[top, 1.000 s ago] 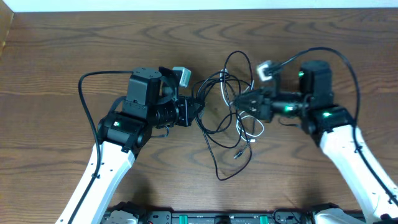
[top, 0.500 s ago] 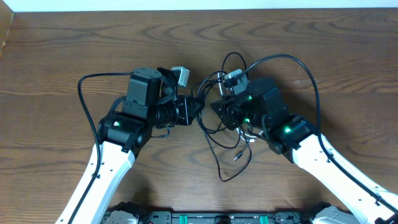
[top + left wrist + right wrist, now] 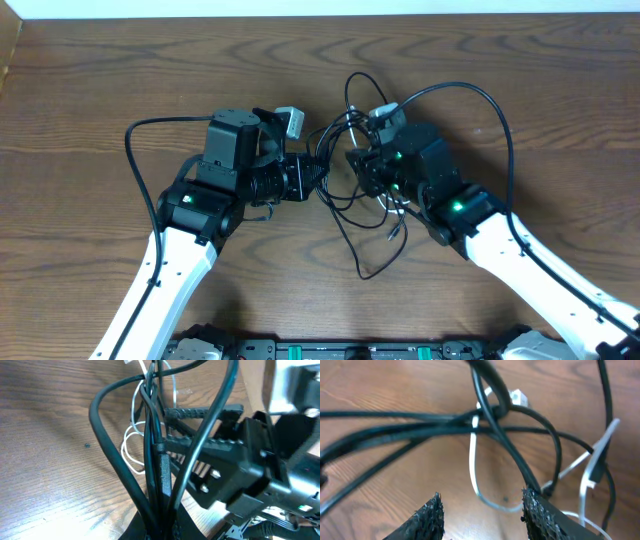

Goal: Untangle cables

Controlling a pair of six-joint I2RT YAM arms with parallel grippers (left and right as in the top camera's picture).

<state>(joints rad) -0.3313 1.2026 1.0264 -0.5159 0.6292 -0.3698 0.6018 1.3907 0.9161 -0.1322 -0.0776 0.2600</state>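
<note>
The black cables lie in a tangle at the table's middle, with a loose end trailing toward the front. My left gripper is shut on a bundle of black cables that rises from between its jaws. A thin white cable loops behind them. My right gripper is open, just right of the left one, over the tangle. In the right wrist view its fingertips straddle bare wood under the black cables and the white cable; the gripper holds nothing.
The table is dark wood. The arms' own thick black wires arc over each arm, left and right. The right gripper's body fills the right of the left wrist view, close to the held bundle.
My right arm has swung left from the right side into the tangle, close to the left gripper. The cable loops shifted slightly up and left. My left arm has not moved.
</note>
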